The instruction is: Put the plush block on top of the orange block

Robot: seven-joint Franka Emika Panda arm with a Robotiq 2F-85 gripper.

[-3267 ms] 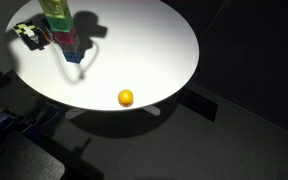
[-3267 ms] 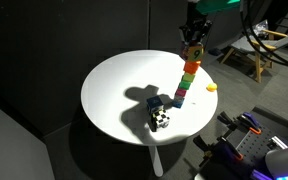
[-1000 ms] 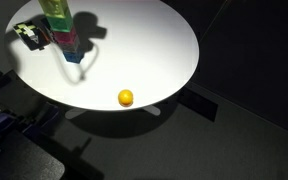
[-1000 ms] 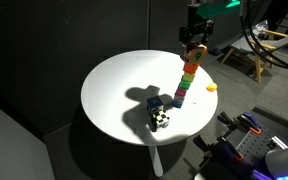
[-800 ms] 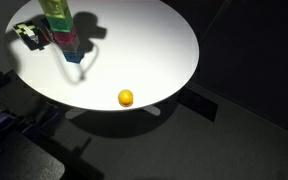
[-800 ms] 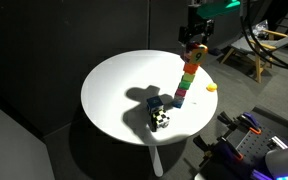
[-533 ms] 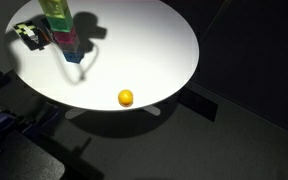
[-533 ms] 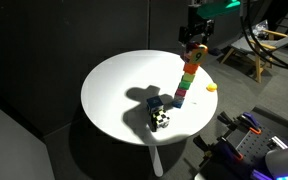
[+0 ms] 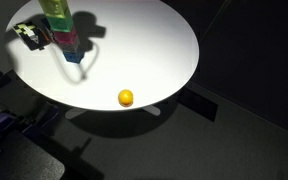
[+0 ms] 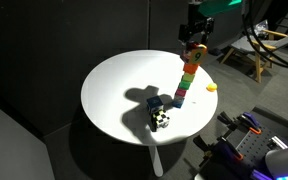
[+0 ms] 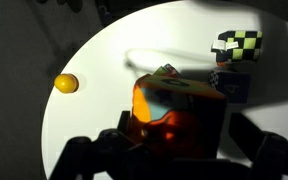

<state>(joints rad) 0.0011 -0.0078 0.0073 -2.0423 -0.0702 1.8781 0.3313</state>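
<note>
A tall, leaning tower of coloured blocks (image 10: 187, 76) rises from the white round table (image 10: 114, 90). On its top sits the plush block (image 10: 195, 50), resting on the orange block (image 10: 192, 60). My gripper (image 10: 195, 40) hangs straight above it. In the wrist view the plush block (image 11: 174, 105) shows an orange side and a blue-and-white top. It fills the space between my gripper's (image 11: 176, 150) dark fingers (image 11: 84, 155), which stand apart on either side, open. In an exterior view only the tower's lower part (image 9: 62, 28) shows.
A black-and-white checkered cube (image 10: 160, 120) and a blue block (image 11: 234, 86) lie at the tower's foot. A small yellow ball (image 9: 126, 97) lies near the table's edge. Dark floor surrounds the table, with equipment at the frame edges.
The jaws have spread away from the plush block, which stays on the tower. The arm and the tower have barely moved.
</note>
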